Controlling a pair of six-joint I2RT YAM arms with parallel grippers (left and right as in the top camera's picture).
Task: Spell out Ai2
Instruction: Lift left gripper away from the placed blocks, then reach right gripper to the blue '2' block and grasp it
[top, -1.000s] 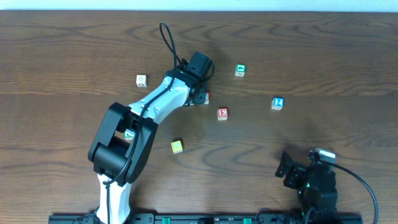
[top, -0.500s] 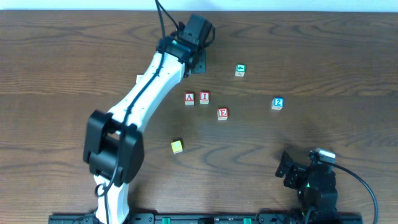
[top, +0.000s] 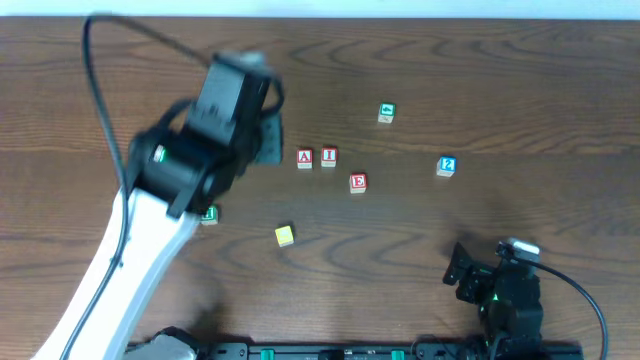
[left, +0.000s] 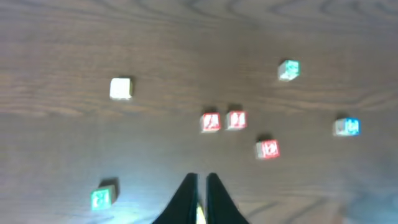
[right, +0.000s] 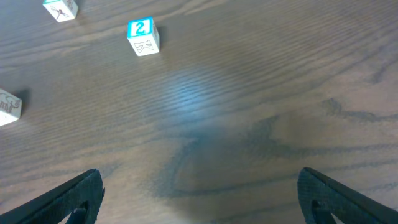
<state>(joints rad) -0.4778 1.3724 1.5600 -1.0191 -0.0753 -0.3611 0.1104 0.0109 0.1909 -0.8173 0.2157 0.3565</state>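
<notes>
**Overhead view:** On a dark wood surface (top: 520, 90), the A block (top: 305, 157) and I block (top: 328, 156) sit side by side near the middle, close enough that I cannot tell if they touch. The 2 block (top: 446, 166) lies well apart to their right. An E block (top: 358, 182) sits just below and to the right of the I block. My left arm (top: 180, 170) is a blur at the left. My right arm (top: 500, 290) is folded at the lower right edge.

**Left wrist view:** My left hand (left: 201, 180) has its fingers together and holds nothing, high above the blocks.

**Right wrist view:** My right hand (right: 199, 186) has its fingers wide apart and empty. The 2 block (right: 142, 36) sits ahead and to the left, numeral up.

I judge that the 2 block is the only piece not yet in place. To do this well, I should straddle it squarely from above and keep the numeral facing up. Then I should set it just right of the I block, in line, without nudging the E block.
</notes>
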